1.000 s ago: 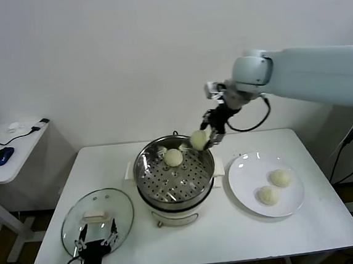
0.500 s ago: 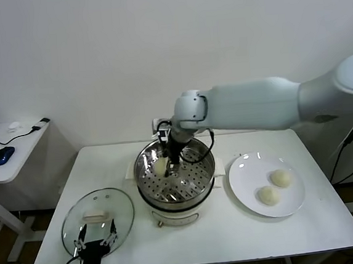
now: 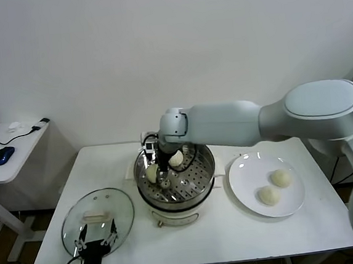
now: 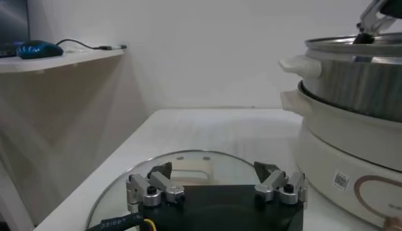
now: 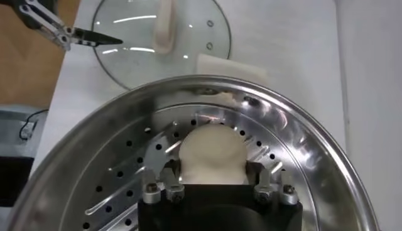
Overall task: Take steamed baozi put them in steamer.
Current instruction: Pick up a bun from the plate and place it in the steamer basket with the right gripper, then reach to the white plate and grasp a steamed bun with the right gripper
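— Where is your right gripper?

— Down inside the steamer, over the perforated tray at its left side. A baozi sits on the tray between my fingers, which stand spread on either side of it.

— And the other buns?

— A second baozi lies in the steamer towards the back. Two more rest on the white plate, right of the steamer.

— Your left gripper?

— Parked low at the table's front-left edge, by the glass lid, its jaws wide apart with nothing between them.
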